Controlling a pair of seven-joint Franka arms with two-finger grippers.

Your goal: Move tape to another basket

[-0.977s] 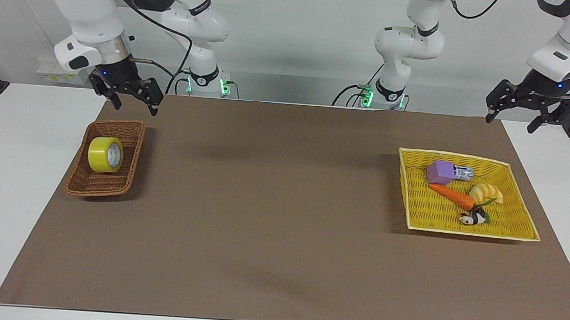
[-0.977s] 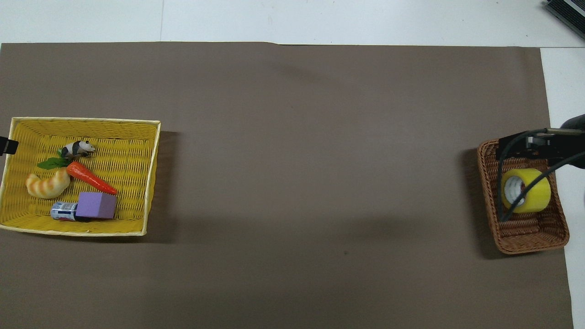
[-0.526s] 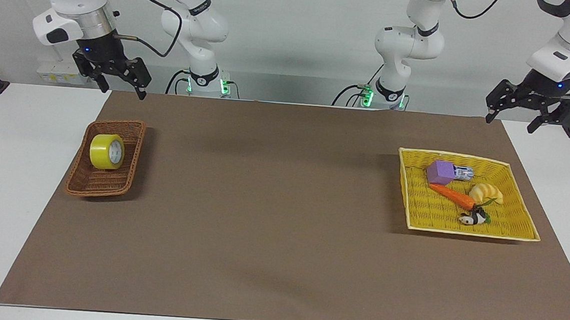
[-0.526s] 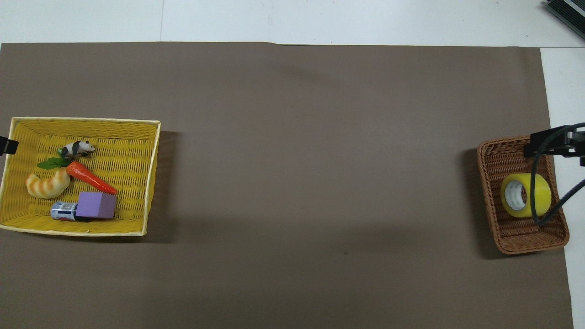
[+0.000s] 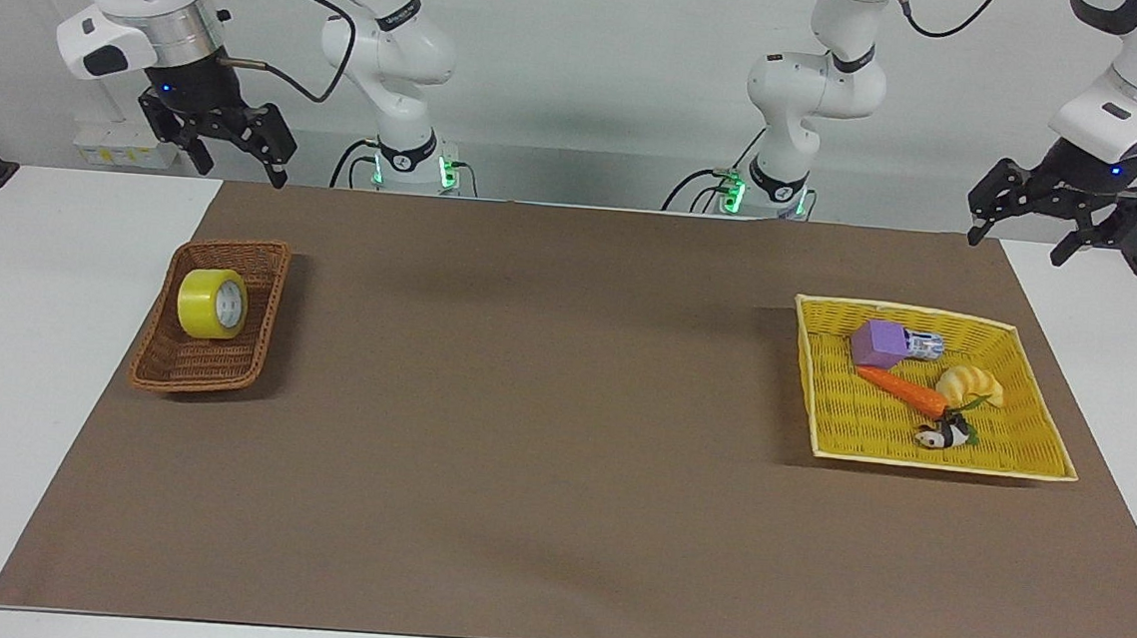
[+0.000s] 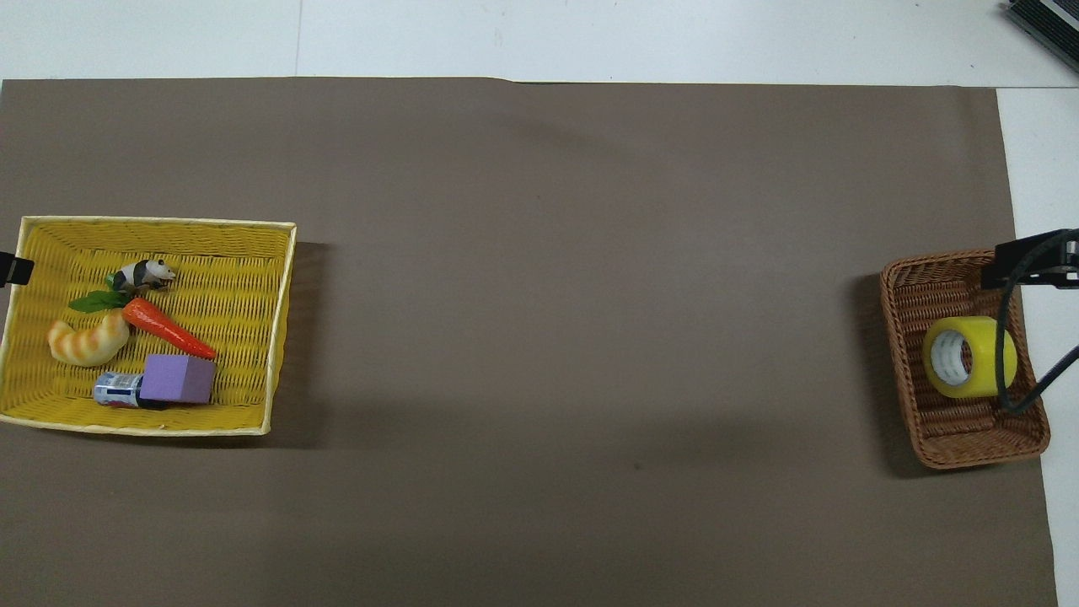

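Tape (image 5: 212, 304) sits in the brown basket (image 5: 187, 369), placement looks done; right gripper (image 5: 231, 149) and left gripper (image 5: 1019, 230) both hang jaws spread, next: park.

The tape (image 5: 212, 304) lies in the basket (image 5: 187, 364).

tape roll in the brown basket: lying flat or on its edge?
On its edge. The tape rests in the brown wicker basket with its white core facing sideways toward the left arm's end of the table, not upward. Neither end effector touches it.
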